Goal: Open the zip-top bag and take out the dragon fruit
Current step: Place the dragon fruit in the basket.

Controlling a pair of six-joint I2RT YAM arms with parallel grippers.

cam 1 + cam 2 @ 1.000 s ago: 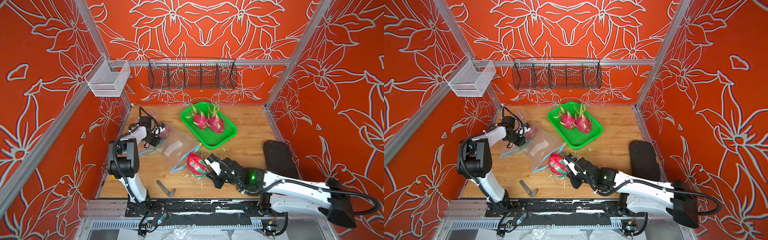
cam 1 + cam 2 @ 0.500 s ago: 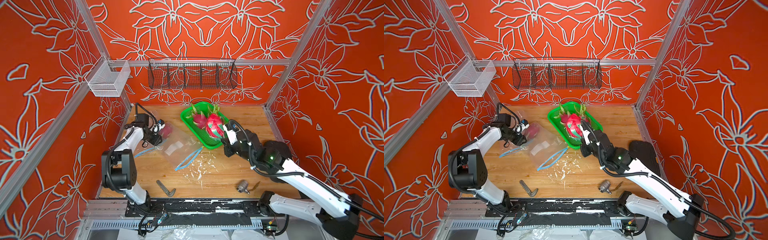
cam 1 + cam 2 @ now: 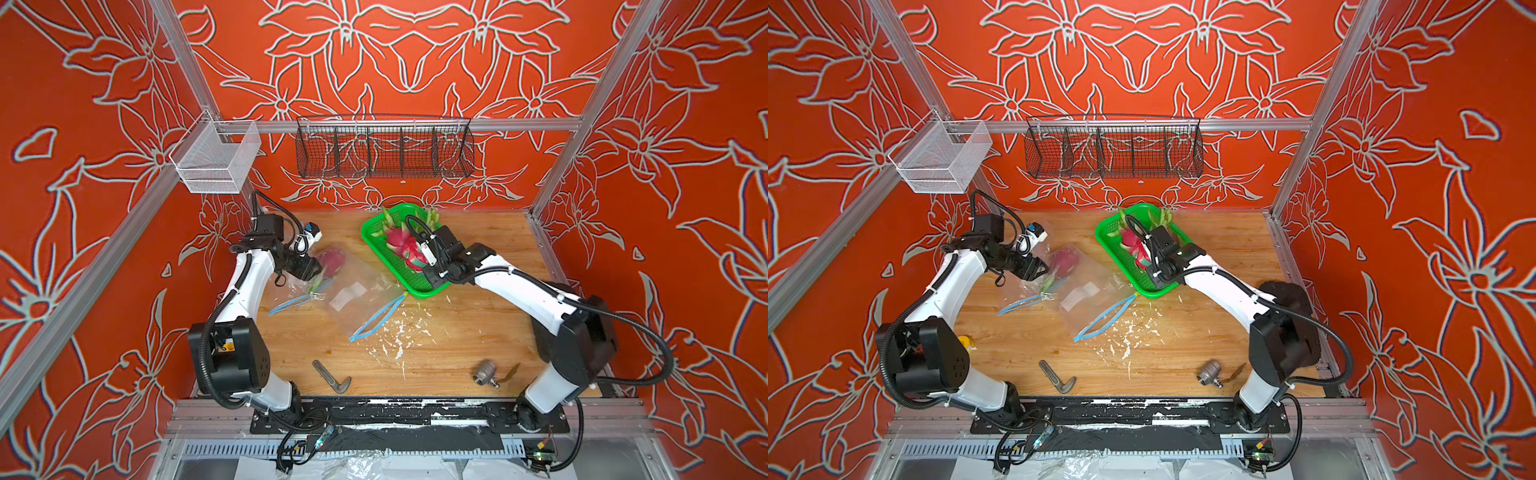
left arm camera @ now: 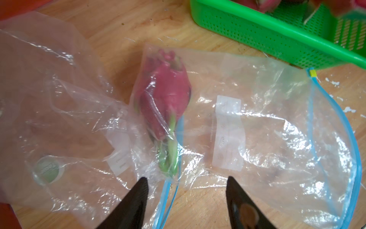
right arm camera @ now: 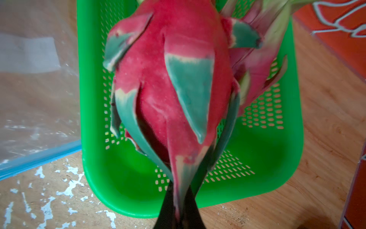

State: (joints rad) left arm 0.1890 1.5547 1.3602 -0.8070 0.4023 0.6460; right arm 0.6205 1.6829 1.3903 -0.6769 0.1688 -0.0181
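A red dragon fruit [image 5: 174, 79] with green scales hangs over the green tray [image 5: 257, 168]; my right gripper [image 5: 179, 198] is shut on one of its lower scales. In both top views this right gripper [image 3: 419, 262] [image 3: 1148, 259] sits over the tray [image 3: 419, 291] [image 3: 1154, 293]. A second dragon fruit [image 4: 166, 95] [image 3: 334, 258] lies inside a crumpled zip-top bag [image 4: 79, 119]. My left gripper [image 4: 187, 179] [image 3: 318, 270] is open just short of that bag's blue zip edge, with nothing between its fingers. An empty zip-top bag [image 4: 277, 128] [image 3: 361, 299] lies beside it, mouth open.
Another dragon fruit [image 5: 255, 69] lies in the tray behind the held one. White flakes [image 3: 399, 332] litter the wooden table. A metal bracket [image 3: 332, 376] and a metal fitting [image 3: 485, 373] lie near the front. A black wire basket [image 3: 384, 145] and a white mesh basket [image 3: 216, 160] hang on the walls.
My right gripper has carried its dragon fruit from the front of the table, by the empty bag, back over the green tray. My left gripper has opened and let go of the other bag.
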